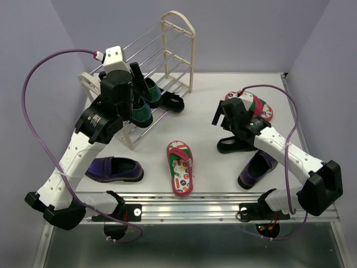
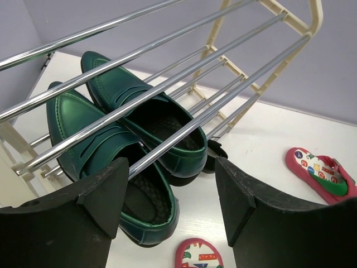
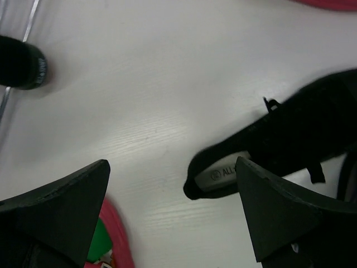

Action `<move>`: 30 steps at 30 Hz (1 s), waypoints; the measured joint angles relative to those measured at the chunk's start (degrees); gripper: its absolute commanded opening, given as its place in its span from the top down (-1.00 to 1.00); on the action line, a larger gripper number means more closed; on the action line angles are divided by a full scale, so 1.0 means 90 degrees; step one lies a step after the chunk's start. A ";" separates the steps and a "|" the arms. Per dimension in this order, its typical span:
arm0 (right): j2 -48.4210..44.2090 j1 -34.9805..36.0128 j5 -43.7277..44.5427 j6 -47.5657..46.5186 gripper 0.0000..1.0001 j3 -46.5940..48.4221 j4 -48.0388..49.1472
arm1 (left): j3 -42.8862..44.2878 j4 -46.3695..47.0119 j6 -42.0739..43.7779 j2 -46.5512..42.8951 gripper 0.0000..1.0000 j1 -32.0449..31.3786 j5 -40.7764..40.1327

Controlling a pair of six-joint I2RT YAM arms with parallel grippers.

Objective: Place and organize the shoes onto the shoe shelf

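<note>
Hemming spread left gripper [image 2: 170, 167]: metal shoe-shelf rods [image 2: 184, 80], glossy green loafers [image 2: 111, 94]. Right gripper [image 3: 172, 164] gaping over white tabletop [image 3: 139, 84], black strappy shoe [image 3: 301, 128] beside.

Left arm [image 1: 72, 157] raised and reaching forward, jaws apart; right arm [image 1: 279, 146] stretched low, jaws wide apart.

Partly hidden "ALL-", apparently, on insole [image 3: 220, 174] of black strappy shoe [image 3: 295, 128]

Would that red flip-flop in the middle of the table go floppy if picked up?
Probably bends a little: the red flip-flop looks a thin, flat sole. Likely light too. Lying flat on the table, it shouldn't roll or tip.
</note>
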 measured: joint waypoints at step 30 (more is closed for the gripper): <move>0.0471 -0.1013 -0.0049 0.1547 0.34 -0.2052 0.0539 | -0.0117 0.0423 0.0070 0.0155 -0.45 0.0000 0.0432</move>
